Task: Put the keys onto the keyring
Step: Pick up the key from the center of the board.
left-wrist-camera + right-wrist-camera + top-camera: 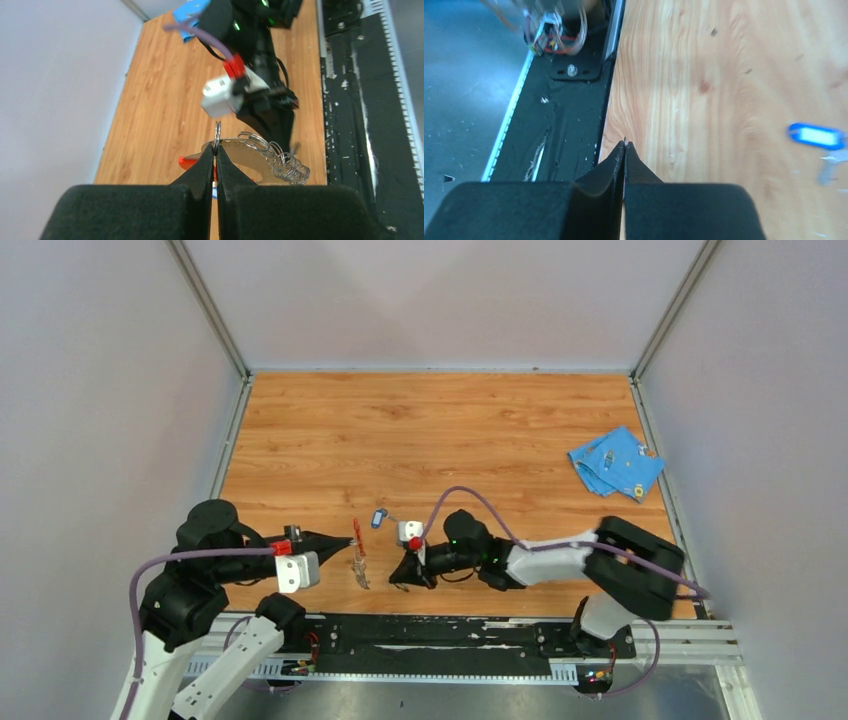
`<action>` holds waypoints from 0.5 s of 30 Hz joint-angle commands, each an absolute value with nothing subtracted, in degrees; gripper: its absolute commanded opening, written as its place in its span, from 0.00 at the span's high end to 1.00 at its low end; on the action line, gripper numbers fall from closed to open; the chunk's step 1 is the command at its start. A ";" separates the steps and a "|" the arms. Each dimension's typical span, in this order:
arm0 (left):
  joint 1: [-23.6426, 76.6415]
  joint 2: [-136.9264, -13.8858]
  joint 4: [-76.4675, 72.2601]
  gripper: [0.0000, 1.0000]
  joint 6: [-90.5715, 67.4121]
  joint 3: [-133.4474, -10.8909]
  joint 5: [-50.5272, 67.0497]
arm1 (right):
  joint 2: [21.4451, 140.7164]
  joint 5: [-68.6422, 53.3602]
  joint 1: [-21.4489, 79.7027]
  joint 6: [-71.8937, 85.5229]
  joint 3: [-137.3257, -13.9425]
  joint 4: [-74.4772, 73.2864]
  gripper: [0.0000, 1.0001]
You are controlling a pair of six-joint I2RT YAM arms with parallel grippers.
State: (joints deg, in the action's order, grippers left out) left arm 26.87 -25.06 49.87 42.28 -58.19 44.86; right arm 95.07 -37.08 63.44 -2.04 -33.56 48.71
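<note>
The keyring (pixel 359 558), strap running far-to-near, is pinched by its metal ring (pixel 218 136) in the left end effector (pixel 348 543), the blue-headed key (pixel 378 518) on the desk (pixel 450 430) just beyond it, nearer the right end effector (pixel 404 579), clamped shut, contents unclear.

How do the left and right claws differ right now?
1. The left claw pinches the keyring by its metal ring. The right claw shows nothing clearly between its fingers.
2. The left claw points right, over the wood. The right claw points left, its tip at the near edge of the table, beside the black base plate.
Shared: both are shut and roughly face each other.
</note>
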 commanded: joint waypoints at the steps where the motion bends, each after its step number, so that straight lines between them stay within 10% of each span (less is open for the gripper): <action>1: 26.98 -27.85 49.57 1.00 45.91 -57.38 54.18 | 77.22 -28.68 64.23 -7.88 -31.42 29.09 1.00; 15: 26.98 -36.88 49.57 1.00 48.47 -57.66 64.53 | 51.05 -16.03 64.25 -33.56 -48.58 -7.41 1.00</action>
State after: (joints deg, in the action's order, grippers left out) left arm 26.87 -35.46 49.84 46.96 -57.71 59.22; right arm 51.42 -16.88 63.68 -23.09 -42.04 4.23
